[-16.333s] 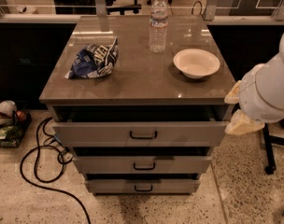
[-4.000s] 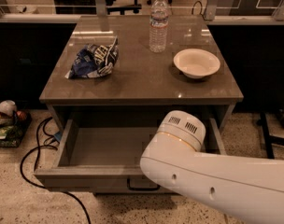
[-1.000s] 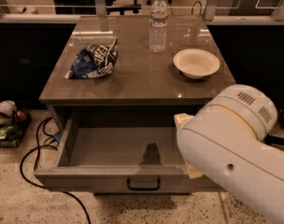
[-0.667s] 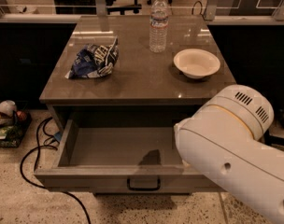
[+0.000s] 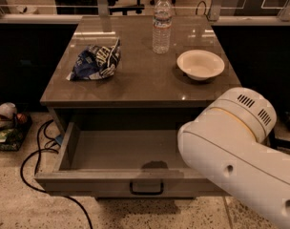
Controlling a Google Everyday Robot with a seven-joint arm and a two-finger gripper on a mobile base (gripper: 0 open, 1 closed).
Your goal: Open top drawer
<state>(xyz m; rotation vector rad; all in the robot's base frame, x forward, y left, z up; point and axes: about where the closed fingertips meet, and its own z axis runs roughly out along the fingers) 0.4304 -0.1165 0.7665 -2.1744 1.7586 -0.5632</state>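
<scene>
The top drawer is pulled far out of the grey cabinet. Its plain grey box interior shows with nothing in it. The small black bar handle sits at the centre of the flat front, low in the view. My white arm fills the lower right and covers the drawer's right side. The gripper is hidden behind the arm. The two lower drawers are hidden under the open top drawer.
On the cabinet top lie a blue chip bag, a clear water bottle and a white bowl. Black cables trail on the speckled floor at left, beside a pile of small objects.
My arm has shifted down. The drawer stays open as it was a second ago; it was only slightly open long before.
</scene>
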